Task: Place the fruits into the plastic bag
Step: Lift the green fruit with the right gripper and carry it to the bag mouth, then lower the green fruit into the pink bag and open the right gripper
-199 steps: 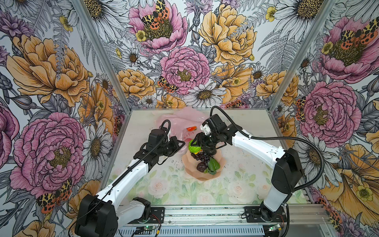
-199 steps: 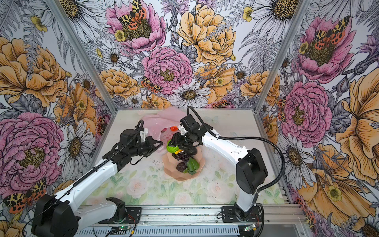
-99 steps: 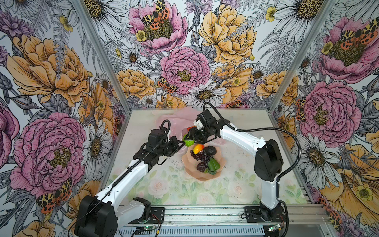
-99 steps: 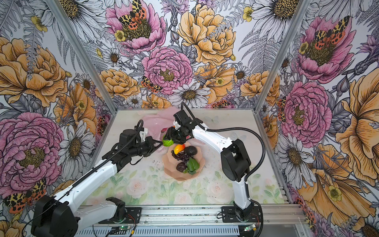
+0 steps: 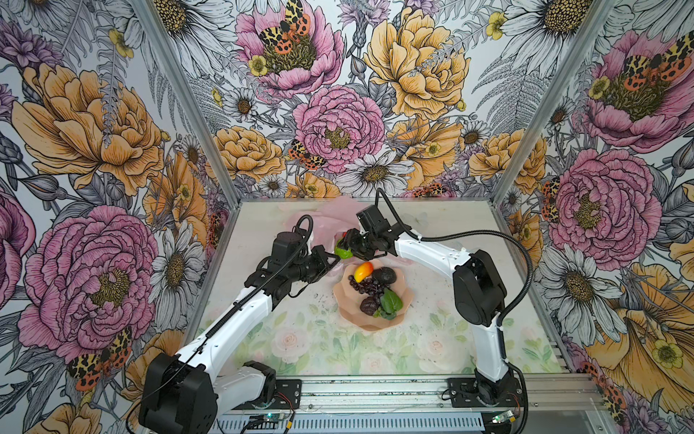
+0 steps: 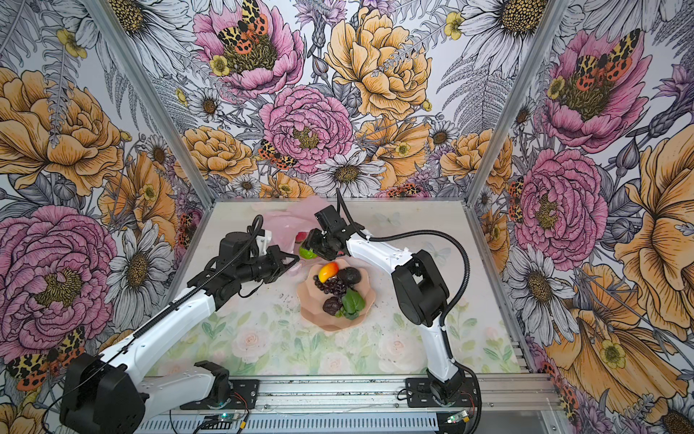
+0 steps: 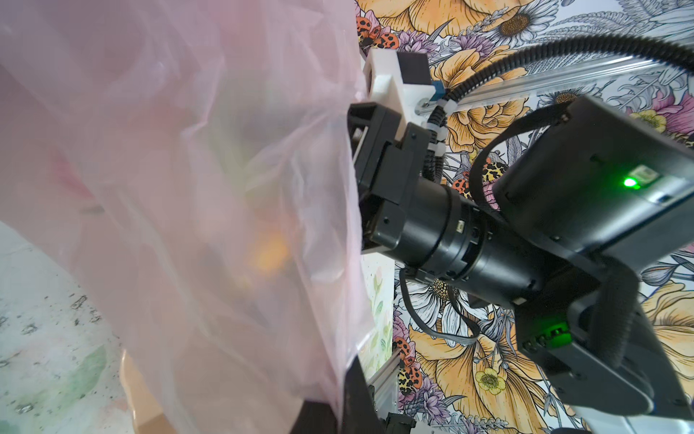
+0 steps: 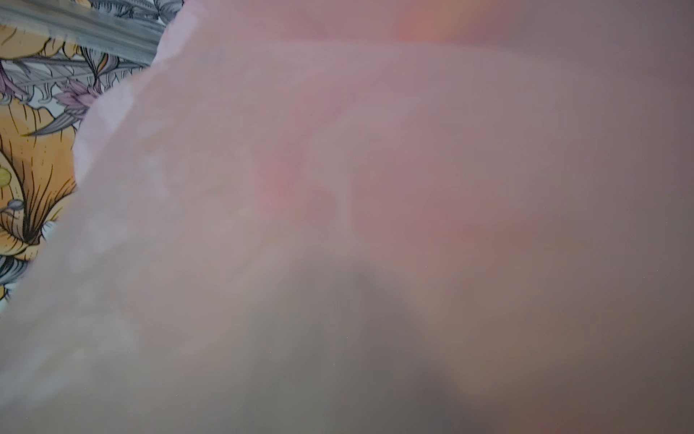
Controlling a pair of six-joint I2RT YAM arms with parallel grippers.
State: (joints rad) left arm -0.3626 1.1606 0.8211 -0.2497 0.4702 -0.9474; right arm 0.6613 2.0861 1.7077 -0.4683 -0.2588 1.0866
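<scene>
**As green fruit [image 5: 342, 252] reaches bag [image 5: 326, 222], bowl [image 5: 405, 298] is one lighter**

If you hold the top views against a second back, the right claw [image 5: 349, 246] was over the bowl. It's now at the bag mouth, clamped on the green fruit and not released. The mango [image 5: 362, 271] it was hiding now shows. Left claw [image 5: 332, 259] hasn't budged: pinched narrow on the bag rim, holding the mouth up. My read is that the drop comes next. The fruit looks just at the lip, not clearly inside.

Count, both top views:
- 1 bag, 1 bowl just beside it on the tabletop [image 5: 432, 338], 1 green fruit in the claw.
- 4 in the bowl: 1 mango, 1 avocado [image 5: 383, 276], 1 grapes [image 5: 366, 287] with leaf [image 5: 390, 302], 1 more dark fruit [image 5: 370, 305], type unclear.
- Red spot [image 6: 301, 236] in the bag: apple or print, can't tell.

Left wrist: bag film [image 7: 187, 188] covers most of the frame, with the right arm [image 7: 432, 225] poking in behind its edge. Faint green and orange blurs show through the film. The right claw's tips aren't readable here.

Right wrist: film [image 8: 375, 188] sits right on the lens, all pink blur. Claw and fruit aren't visible.
</scene>
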